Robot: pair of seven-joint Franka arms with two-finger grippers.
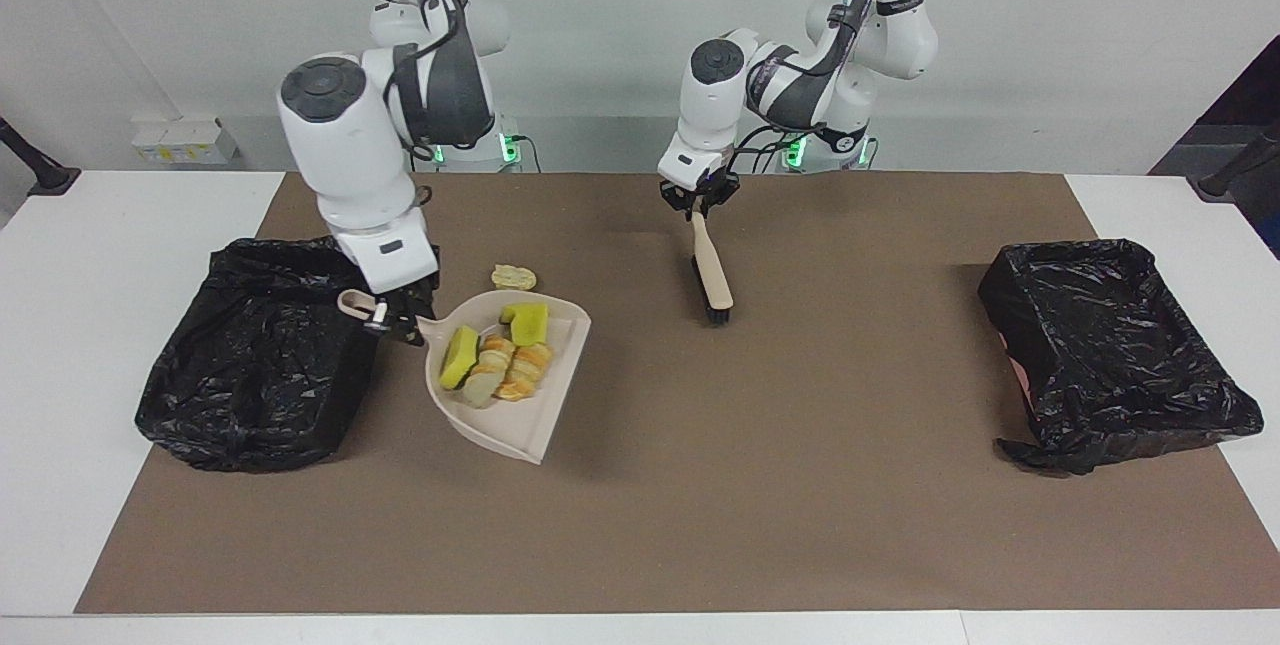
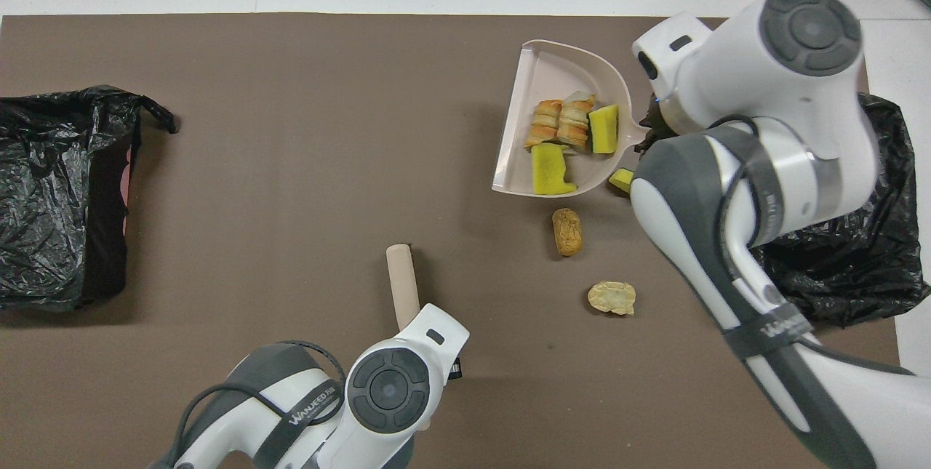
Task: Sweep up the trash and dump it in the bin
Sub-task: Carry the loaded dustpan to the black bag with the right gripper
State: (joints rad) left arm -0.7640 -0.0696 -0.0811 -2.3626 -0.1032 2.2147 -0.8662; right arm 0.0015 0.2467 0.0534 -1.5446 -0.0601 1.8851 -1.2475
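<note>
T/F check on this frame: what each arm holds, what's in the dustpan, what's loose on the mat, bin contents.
1. The right gripper holds the dustpan by its handle, beside a black-lined bin. True.
2. The dustpan is empty. False: it carries yellow sponge pieces and tan lumps.
3. The left gripper holds the brush by its handle. True.
4. No trash lies on the mat. False: an orange-brown lump and a pale lump lie there.
5. The dustpan is tipped over the bin at the left arm's end. False: it is by the other bin, roughly level.
</note>
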